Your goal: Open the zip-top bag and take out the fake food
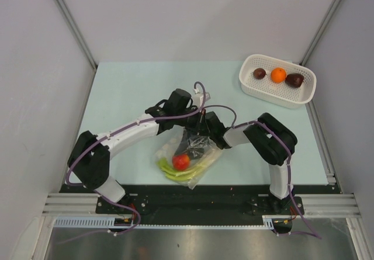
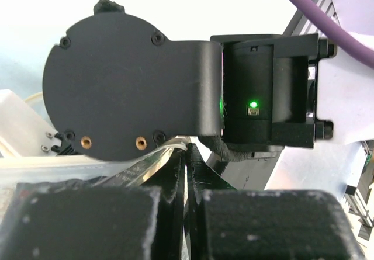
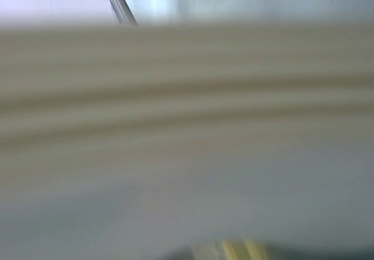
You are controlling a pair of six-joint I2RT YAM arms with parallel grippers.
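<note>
Left pincer (image 2: 188, 162): black fingers closed tight, with clear film of the zip-top bag (image 1: 210, 158) pinched at their tips. Bag: lies crumpled on the pale surface (image 1: 128, 90) between the two arms, near their bases; inside it are a red tomato (image 1: 180, 161) and green stalks (image 1: 170, 170). Right pincer (image 1: 196, 148): down at the bag's upper edge; cannot tell whether open or closed, as its own camera shows only blur. Far right corner: white perforated basket (image 1: 250, 85), holding an orange ball (image 1: 279, 74) between two dark purple-brown lumps (image 1: 294, 80).
</note>
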